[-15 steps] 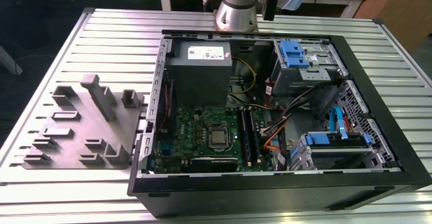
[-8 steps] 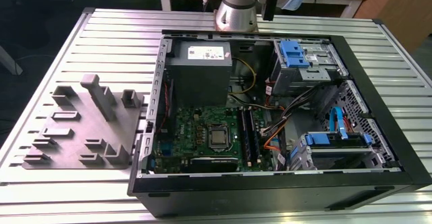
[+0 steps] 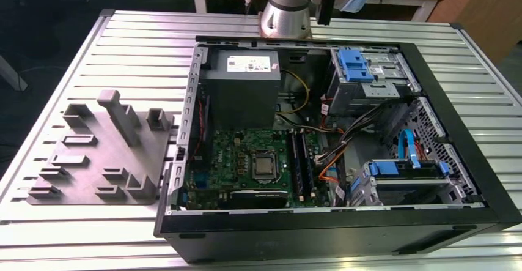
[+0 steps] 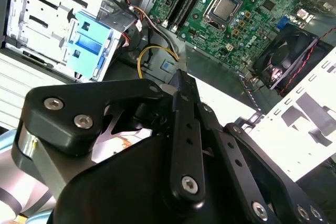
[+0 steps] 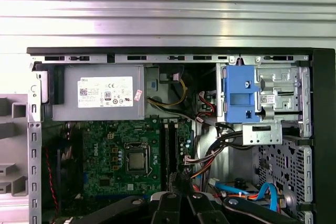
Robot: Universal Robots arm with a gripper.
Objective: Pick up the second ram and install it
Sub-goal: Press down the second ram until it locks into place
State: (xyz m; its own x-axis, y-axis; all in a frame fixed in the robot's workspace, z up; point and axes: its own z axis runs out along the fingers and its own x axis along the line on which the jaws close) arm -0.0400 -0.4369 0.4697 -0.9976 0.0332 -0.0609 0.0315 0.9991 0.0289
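In the exterior view, the gripper [image 3: 324, 15] hangs above the far edge of the case [image 3: 492, 184], well apart from the grey fixture [image 3: 98, 155] on the exterior view's left. We cannot pick out a green ram on the fixture. Long dark strips sit in the slots [image 3: 299, 161] just right of the processor, and the ram may be one of them.

In the second wrist view the fingers look pressed together, with nothing visible between them.

In the first wrist view the linkage covers the near end of the slots.

We judge the ram light, stiff and fragile, best pinched by its long edges.
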